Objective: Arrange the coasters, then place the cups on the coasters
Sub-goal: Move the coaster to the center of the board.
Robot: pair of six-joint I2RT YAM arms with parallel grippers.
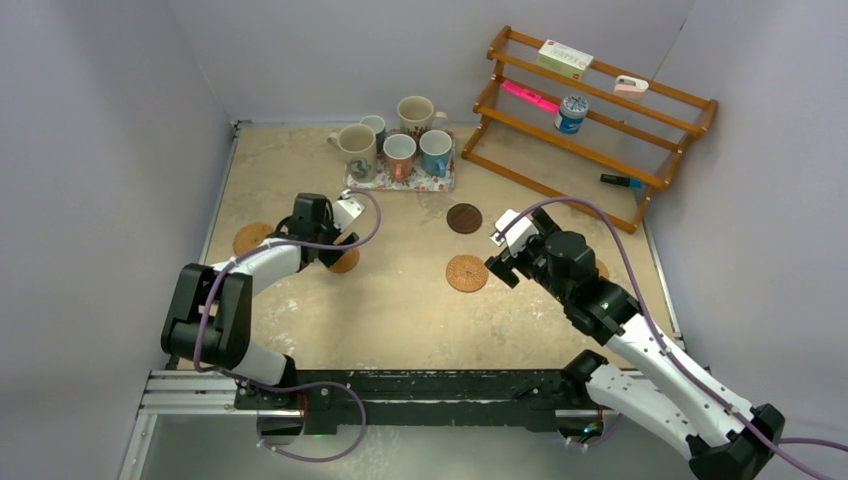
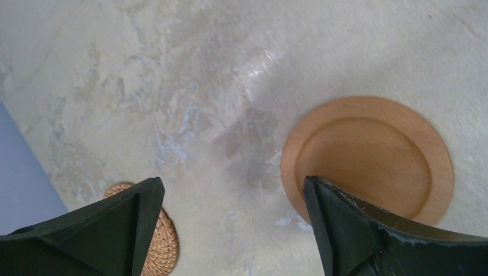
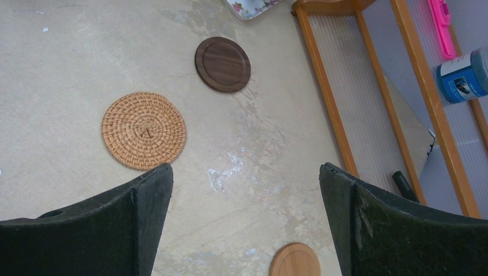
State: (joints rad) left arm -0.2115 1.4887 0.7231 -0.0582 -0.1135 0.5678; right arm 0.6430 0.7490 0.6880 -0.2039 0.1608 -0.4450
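Several cups [image 1: 399, 155] stand together on a floral tray [image 1: 400, 184] at the back. Coasters lie scattered on the table: a woven one [image 1: 252, 238] at the left, a smooth orange one [image 1: 345, 261], a dark brown one [image 1: 464, 218], a woven one [image 1: 467, 272], and one [image 1: 601, 268] half hidden by the right arm. My left gripper [image 2: 233, 190] is open above bare table, between the smooth coaster [image 2: 368, 158] and a woven coaster [image 2: 164, 244]. My right gripper [image 3: 246, 172] is open and empty, with the woven coaster [image 3: 144, 130] and dark coaster [image 3: 222, 64] ahead and a smooth coaster [image 3: 294, 260] below it.
A wooden rack [image 1: 590, 120] stands at the back right with a blue-and-white tin [image 1: 571, 113], a pink marker [image 1: 530, 97] and small boxes on it. Side walls close in the table on left and right. The rack's rails [image 3: 328, 86] pass close to my right finger.
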